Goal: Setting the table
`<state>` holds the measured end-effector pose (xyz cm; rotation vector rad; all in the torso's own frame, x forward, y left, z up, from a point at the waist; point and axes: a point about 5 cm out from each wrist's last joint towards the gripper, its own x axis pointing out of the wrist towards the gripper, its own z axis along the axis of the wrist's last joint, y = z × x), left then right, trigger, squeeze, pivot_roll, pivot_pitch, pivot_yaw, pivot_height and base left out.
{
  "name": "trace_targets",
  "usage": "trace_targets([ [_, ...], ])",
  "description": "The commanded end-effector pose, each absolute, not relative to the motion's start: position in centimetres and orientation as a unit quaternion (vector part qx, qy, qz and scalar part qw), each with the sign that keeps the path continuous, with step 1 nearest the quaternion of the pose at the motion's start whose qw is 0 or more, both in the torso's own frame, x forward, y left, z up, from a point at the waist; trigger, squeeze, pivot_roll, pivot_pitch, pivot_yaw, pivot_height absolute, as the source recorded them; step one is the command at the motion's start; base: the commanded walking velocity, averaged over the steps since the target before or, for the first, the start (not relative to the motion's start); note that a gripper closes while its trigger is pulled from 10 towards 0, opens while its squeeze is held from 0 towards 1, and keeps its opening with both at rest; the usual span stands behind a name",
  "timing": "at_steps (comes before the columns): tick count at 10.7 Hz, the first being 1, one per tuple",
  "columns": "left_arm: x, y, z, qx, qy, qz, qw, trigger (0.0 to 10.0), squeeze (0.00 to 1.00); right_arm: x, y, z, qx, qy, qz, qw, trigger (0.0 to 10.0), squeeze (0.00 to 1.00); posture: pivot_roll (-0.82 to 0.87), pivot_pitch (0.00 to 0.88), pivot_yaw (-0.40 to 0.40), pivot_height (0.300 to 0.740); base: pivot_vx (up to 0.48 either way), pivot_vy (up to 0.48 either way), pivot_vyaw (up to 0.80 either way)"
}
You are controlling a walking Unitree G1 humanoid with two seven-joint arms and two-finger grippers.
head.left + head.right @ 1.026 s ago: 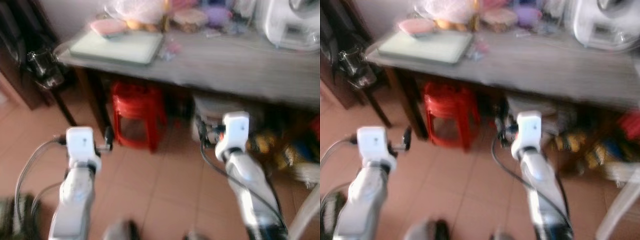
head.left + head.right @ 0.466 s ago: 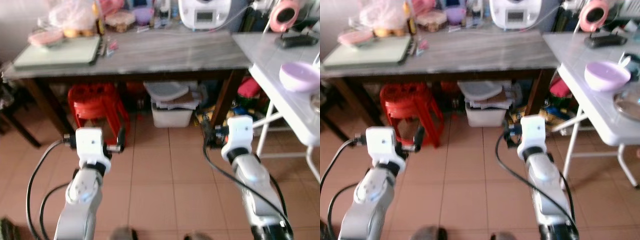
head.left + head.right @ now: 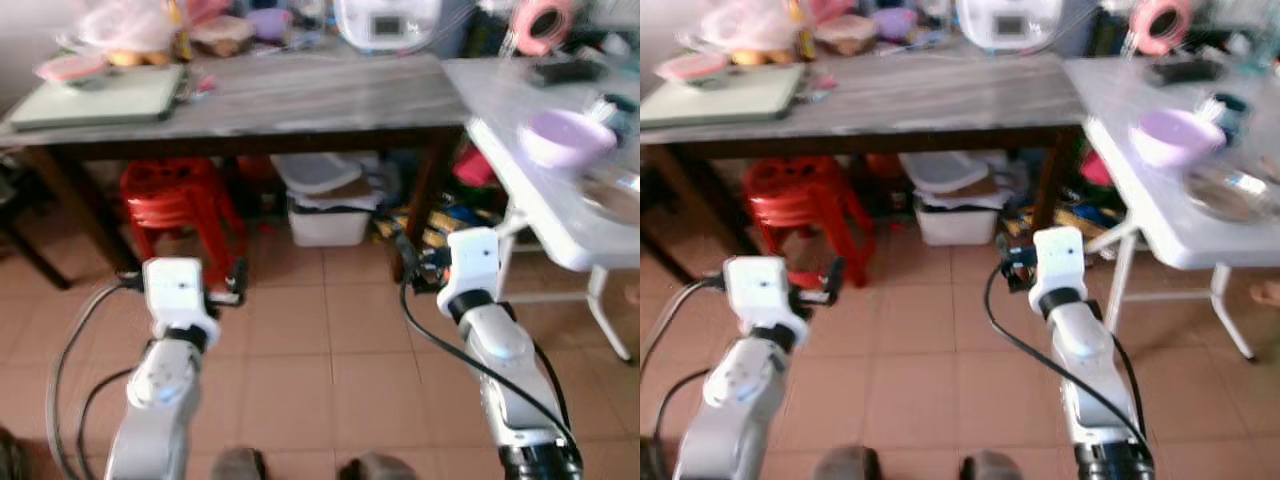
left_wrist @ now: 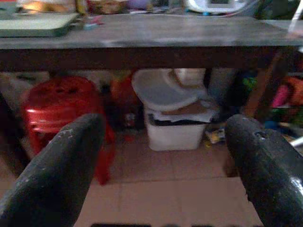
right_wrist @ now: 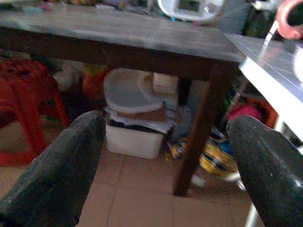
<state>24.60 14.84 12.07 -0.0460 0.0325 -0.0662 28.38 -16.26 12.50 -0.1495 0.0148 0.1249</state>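
Note:
A purple bowl (image 3: 565,135) sits on a white folding table (image 3: 520,195) at the right, with a clear glass dish (image 3: 612,192) just in front of it. A long grey table (image 3: 300,90) runs across the back and carries a pale green board (image 3: 100,95) at its left end. Both silver arms are held out low over the tiled floor, short of both tables. My left gripper (image 4: 163,161) is open with nothing between its fingers. My right gripper (image 5: 165,161) is open too, facing the grey table's leg (image 5: 201,127).
Under the grey table stand a red plastic stool (image 3: 175,195) and a white bin (image 3: 325,215) topped with lids. A white appliance (image 3: 385,20), food bags and jars line the back. Coloured clutter (image 3: 455,215) lies between the tables. Tiled floor (image 3: 330,340) lies ahead.
The camera has swung right: the white folding table with the purple bowl has come into view and now sits further into the picture. Both arms stay held out, grippers open.

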Motion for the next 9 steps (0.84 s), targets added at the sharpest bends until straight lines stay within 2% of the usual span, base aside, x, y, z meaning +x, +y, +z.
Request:
trace_targets([
  [1, 24.55, 15.31, 12.06, -0.02, 0.019, -0.029, 0.999, 10.0, 0.0, 28.5, -15.97, 12.96, -0.077, -0.002, 0.069, 0.995, 10.0, 0.0, -0.01, 0.112, 0.019, 0.74, 0.0, -0.465, 0.0],
  [5, 24.64, 15.22, 12.21, -0.014, 0.017, -0.033, 0.999, 10.0, 0.0, 28.84, -15.67, 12.44, -0.095, 0.008, 0.054, 0.994, 10.0, 0.0, -0.01, 0.114, 0.026, 0.74, 0.0, -0.455, 0.0],
  [7, 24.8, 15.21, 12.37, -0.01, 0.016, -0.04, 0.999, 10.0, 0.0, 28.94, -15.6, 12.17, -0.053, 0.018, 0.037, 0.998, 10.0, 0.0, -0.01, 0.116, 0.032, 0.74, 0.309, -0.364, 0.0],
  [9, 24.92, 15.11, 12.53, -0.008, 0.013, -0.043, 0.999, 10.0, 0.0, 29.02, -15.46, 12.51, -0.061, 0.01, 0.043, 0.997, 10.0, 0.0, -0.01, 0.117, 0.033, 0.74, 0.337, -0.337, 0.0],
])
